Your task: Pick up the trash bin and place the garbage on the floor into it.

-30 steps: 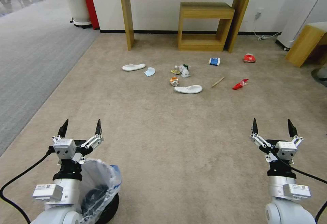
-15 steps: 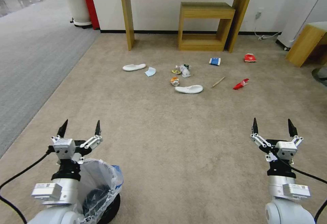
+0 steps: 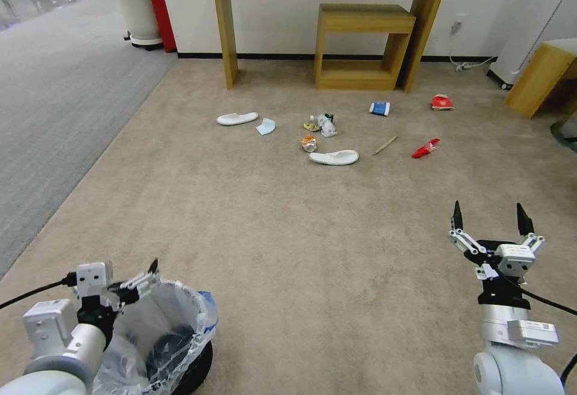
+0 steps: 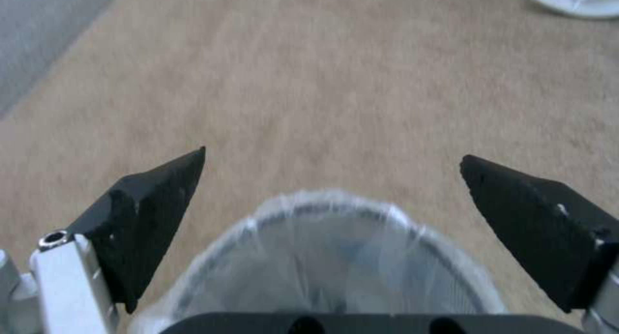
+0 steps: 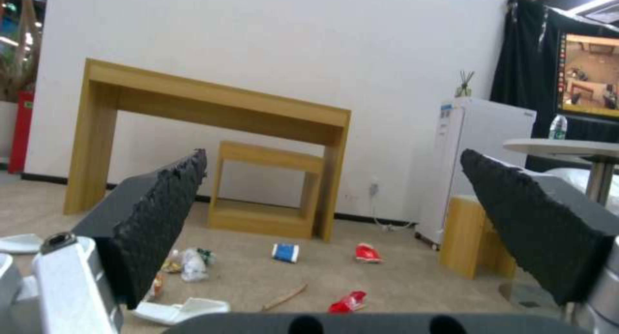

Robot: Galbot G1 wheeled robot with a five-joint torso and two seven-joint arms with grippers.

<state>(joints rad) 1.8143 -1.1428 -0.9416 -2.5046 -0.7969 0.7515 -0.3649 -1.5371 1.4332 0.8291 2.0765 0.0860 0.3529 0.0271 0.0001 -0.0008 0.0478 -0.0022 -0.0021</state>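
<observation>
Left gripper (image 3: 141, 275), fingers spread, has dropped to the trash bin (image 3: 174, 329) rim (pickup beginning); right gripper (image 3: 491, 222) waits, spread.

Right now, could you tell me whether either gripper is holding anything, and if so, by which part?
Nothing is held. The left gripper is open above the trash bin rim; the right gripper is open over the floor.

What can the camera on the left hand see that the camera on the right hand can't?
The left wrist view looks down on the trash bin, its bag-lined rim between the open left gripper fingers. The right wrist view looks ahead past the open right gripper to the wooden table, blue cup, red cup, wooden stick and a white fridge. Both show the floor and a white slipper.
</observation>
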